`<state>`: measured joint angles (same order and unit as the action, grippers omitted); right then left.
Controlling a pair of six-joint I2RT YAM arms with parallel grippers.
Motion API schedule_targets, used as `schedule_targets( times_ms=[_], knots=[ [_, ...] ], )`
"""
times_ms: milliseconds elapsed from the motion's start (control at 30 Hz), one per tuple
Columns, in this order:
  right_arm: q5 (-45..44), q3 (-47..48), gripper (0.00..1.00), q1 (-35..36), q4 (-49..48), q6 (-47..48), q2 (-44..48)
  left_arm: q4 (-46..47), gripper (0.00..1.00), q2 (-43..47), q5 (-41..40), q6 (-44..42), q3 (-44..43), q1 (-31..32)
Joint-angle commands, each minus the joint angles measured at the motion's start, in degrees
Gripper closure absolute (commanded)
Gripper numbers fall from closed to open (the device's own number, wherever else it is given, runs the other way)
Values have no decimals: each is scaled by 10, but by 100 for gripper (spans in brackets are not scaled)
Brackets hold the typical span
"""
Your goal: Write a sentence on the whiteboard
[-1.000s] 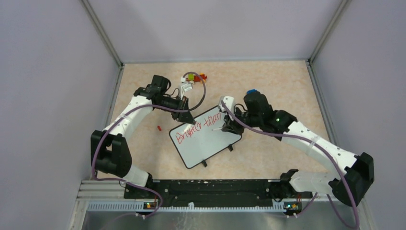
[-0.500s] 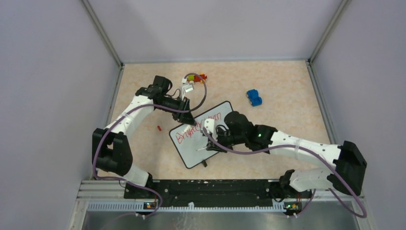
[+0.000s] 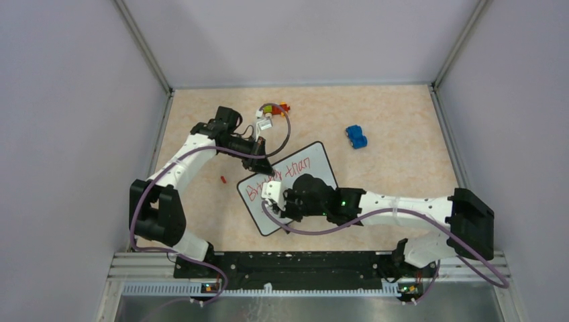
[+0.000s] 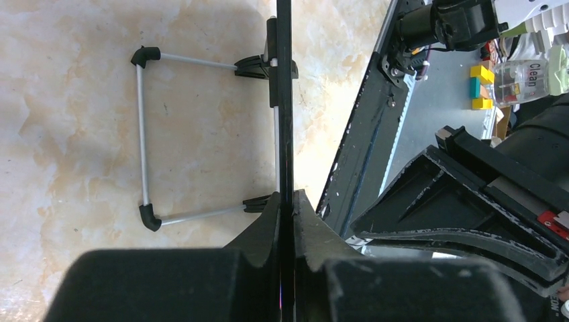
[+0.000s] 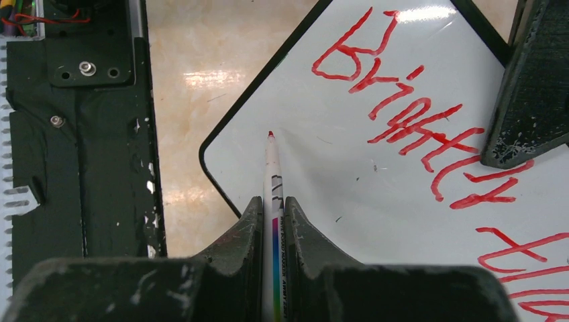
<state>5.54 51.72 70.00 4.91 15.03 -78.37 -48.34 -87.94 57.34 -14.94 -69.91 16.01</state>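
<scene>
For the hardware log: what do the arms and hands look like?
The left arm and right arm have white links with black joints and a purple cable looped alongside each. A green light glows near the right wrist. The left hand and right hand are black, with two tapered fingers flecked with white scuffs.

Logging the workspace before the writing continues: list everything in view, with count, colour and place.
whiteboard: one, white with dark frame, mid-table, set at an angle
sentence: one, red, unfinished, on the whiteboard
marker: one, white with red tip, pointing at the whiteboard
toy car: one, blue, beyond the whiteboard to the right
blocks: number unclear, yellow, green, red and orange, far side of the table
small red piece: one, left of the whiteboard
table: one, beige marbled
left gripper: one, black, shut on the whiteboard's edge
right gripper: one, black, shut on the marker
</scene>
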Motion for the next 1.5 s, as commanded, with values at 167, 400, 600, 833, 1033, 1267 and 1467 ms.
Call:
schedule_targets(
  times_ms=[167, 400, 600, 833, 1033, 1267, 1467],
  knots=[
    [-39, 54, 100, 18, -29, -2, -12, 2, 100, -1, -2, -2, 11, 5],
    [-36, 59, 100, 22, -25, 9, -27, 1, 100, 1, -4, -2, 10, 5],
    [-31, 58, 100, 26, -21, 13, -39, 1, 100, 1, -6, -1, 11, 6],
    [-45, 57, 100, 28, -24, 21, -47, -1, 100, 3, -6, -2, 11, 6],
    [-68, 62, 100, 27, -21, 18, -40, -1, 100, 5, -6, -3, 13, 6],
    [-71, 64, 100, 17, -15, 5, -35, -2, 100, 8, -8, -4, 12, 6],
    [-59, 52, 100, 14, 1, 8, -31, -2, 100, 12, -9, -4, 14, 5]
  ],
)
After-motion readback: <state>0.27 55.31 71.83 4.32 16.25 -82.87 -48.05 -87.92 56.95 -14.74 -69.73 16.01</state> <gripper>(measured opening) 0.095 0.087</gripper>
